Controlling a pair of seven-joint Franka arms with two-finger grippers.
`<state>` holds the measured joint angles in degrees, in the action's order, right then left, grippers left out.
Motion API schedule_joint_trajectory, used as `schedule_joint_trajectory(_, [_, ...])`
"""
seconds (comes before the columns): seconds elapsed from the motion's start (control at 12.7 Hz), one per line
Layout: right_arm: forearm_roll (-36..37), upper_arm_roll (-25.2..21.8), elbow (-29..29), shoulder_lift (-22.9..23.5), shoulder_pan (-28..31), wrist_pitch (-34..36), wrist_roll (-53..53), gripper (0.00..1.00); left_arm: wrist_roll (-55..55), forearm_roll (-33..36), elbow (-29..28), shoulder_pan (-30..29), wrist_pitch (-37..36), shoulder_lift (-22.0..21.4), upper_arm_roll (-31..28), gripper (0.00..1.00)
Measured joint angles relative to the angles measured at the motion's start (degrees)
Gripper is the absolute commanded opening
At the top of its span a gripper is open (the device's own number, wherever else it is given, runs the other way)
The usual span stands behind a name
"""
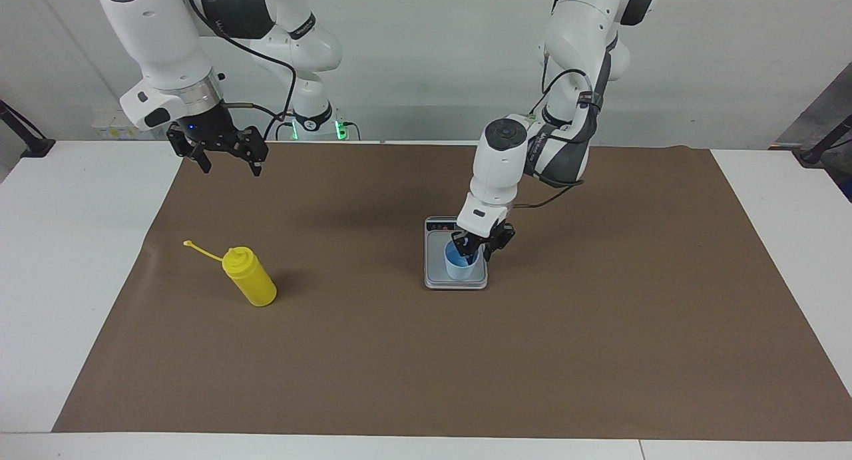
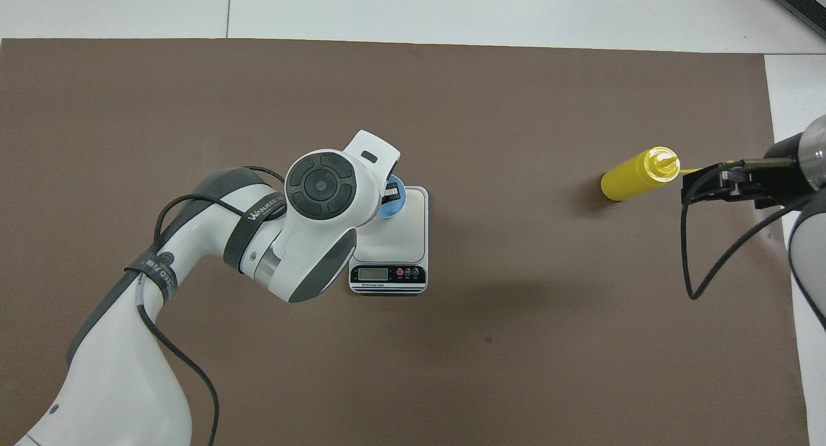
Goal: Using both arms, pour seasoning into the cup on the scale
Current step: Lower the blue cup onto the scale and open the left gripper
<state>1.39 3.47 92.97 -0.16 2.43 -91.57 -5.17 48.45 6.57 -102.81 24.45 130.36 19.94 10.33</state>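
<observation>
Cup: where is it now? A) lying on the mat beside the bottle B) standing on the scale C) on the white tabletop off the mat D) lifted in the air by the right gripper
B: the cup stands upright on the scale, with the left gripper at its rim.

White table (image 1: 73, 260), brown mat (image 1: 599, 327), pale wall (image 1: 426, 60)

Bright, even light from overhead. Soft short shadows beside the yellow bottle (image 1: 249, 276) and a faint wide one on the brown mat (image 1: 599, 327) near the scale (image 1: 434, 280). Small glare on the bottle's top. Sharp throughout, without noticeable edge distortion.
</observation>
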Motion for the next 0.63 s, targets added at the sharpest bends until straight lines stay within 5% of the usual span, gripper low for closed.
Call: schedule_joint_trajectory(0.63, [0.0,0.0,0.1,0.0,0.0,0.0,0.0,1.0,0.0,0.0,7.6,0.0,-8.2,0.7,0.1,0.51])
